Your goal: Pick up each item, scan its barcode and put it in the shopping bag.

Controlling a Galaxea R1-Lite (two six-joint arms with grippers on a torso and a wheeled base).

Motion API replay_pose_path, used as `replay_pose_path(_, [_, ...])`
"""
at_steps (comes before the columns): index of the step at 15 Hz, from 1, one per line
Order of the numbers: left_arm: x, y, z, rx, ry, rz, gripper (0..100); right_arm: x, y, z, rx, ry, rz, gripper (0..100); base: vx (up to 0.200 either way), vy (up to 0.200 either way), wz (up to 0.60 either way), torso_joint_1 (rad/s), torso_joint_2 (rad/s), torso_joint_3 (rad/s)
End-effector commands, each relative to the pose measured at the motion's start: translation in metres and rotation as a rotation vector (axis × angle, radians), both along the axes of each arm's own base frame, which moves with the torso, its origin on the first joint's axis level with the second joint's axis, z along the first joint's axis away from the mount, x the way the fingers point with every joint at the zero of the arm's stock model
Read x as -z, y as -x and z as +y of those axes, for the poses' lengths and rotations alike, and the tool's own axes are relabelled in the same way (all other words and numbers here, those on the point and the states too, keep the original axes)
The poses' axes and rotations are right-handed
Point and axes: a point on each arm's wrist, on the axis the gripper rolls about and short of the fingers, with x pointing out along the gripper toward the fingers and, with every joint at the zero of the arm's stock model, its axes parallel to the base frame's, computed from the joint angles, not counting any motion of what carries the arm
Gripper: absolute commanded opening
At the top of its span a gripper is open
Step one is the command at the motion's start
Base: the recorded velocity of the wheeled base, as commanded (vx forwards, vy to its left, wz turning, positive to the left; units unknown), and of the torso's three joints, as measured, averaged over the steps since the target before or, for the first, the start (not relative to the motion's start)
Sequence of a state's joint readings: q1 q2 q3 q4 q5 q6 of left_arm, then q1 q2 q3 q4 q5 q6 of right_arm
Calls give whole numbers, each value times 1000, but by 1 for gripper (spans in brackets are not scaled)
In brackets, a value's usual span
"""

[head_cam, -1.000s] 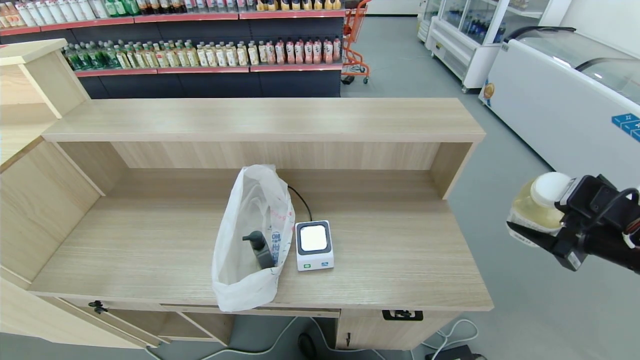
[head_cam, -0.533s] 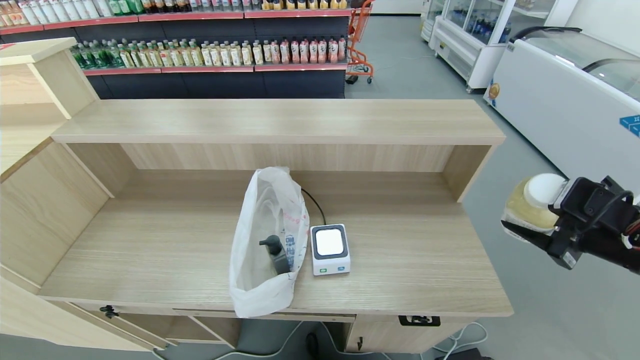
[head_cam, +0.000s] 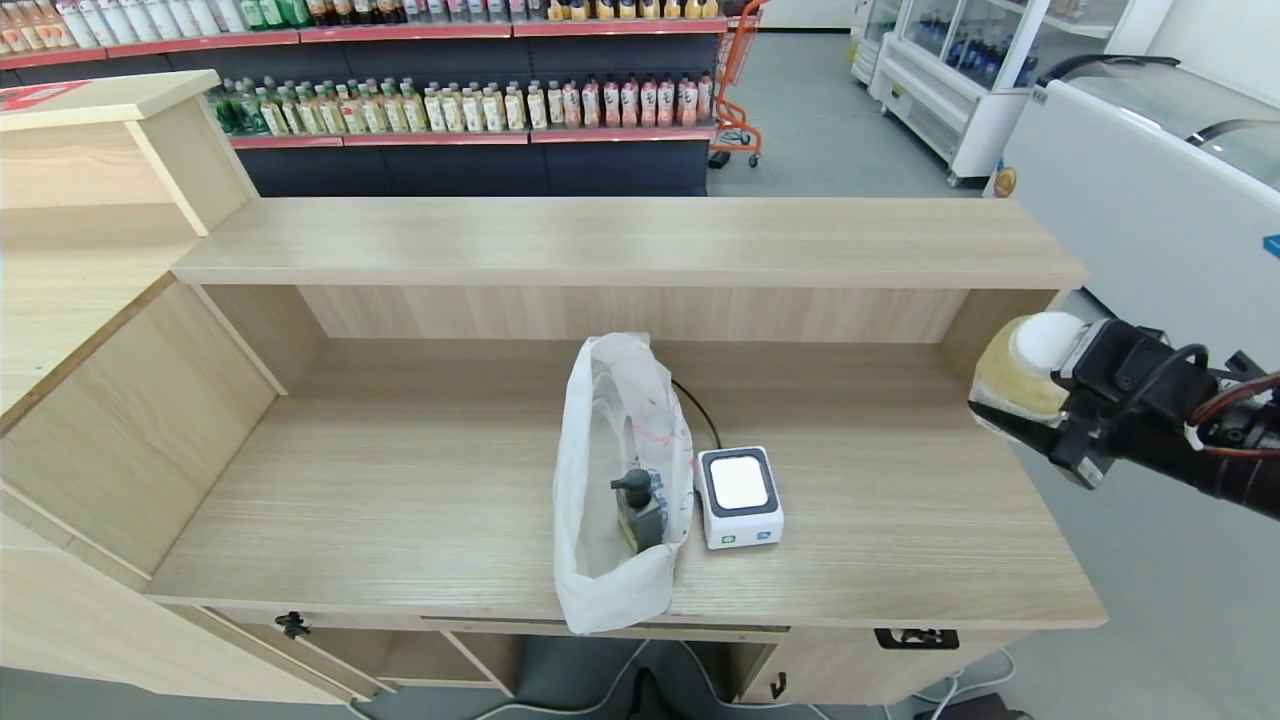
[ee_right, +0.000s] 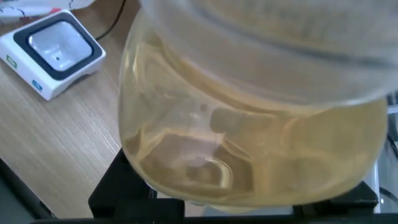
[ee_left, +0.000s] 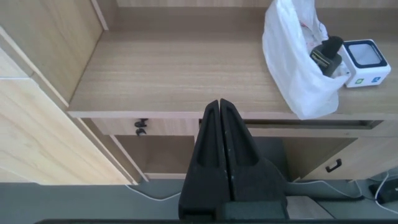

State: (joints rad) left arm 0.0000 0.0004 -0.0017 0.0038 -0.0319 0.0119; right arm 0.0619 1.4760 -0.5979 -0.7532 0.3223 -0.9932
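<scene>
Beside wooden counter [head_cam: 400, 480] | right fingers [head_cam: 1020, 428] clamp round yellowish bottle [head_cam: 1003, 378] | left fingers [ee_left: 211, 143] closed

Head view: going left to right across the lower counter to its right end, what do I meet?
shopping bag → barcode scanner → white-capped bottle, held in the right gripper at the counter's right end.
</scene>
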Motion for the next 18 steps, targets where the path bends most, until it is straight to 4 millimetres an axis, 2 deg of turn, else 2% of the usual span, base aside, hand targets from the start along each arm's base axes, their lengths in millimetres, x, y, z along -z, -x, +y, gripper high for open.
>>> replay_pose_path(1, [0, 0, 0, 0, 1, 2, 0, 17, -25, 6, -36, 0, 44, 0, 0, 200, 0, 7, 7, 7])
replay_pose_path(9, [0, 0, 0, 0, 1, 2, 0, 55, -66, 13, -212, -29, 29, 0, 0, 0, 0, 0, 0, 0])
replay_pose_path(18, [0, 0, 0, 0, 1, 2, 0, 95, -93, 24, -394, -66, 8, 0, 0, 0, 0, 0, 0, 0])
